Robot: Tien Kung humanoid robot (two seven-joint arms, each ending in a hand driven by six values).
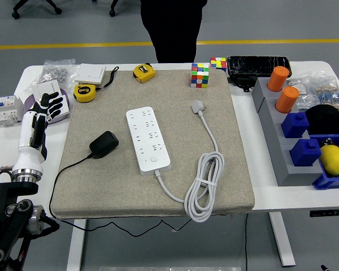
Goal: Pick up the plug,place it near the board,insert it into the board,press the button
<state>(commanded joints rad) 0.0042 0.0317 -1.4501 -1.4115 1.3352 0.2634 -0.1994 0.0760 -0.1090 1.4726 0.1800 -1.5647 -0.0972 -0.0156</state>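
The black plug (104,144) lies on the mat just left of the white power strip (148,139) — near it, not inserted — while the left hand (47,107), fingers spread and empty, hovers far left, so inserting and pressing remain.

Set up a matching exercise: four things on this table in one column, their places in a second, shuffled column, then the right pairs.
Things:
1. black plug
2. white power strip
3. lemon
4. left hand

Places:
A. blue bin, right edge
B. mat's middle
C. over the table's left side, fingers spread
D. mat's left part, beside the strip

Pairs: 1-D, 2-B, 3-A, 4-C
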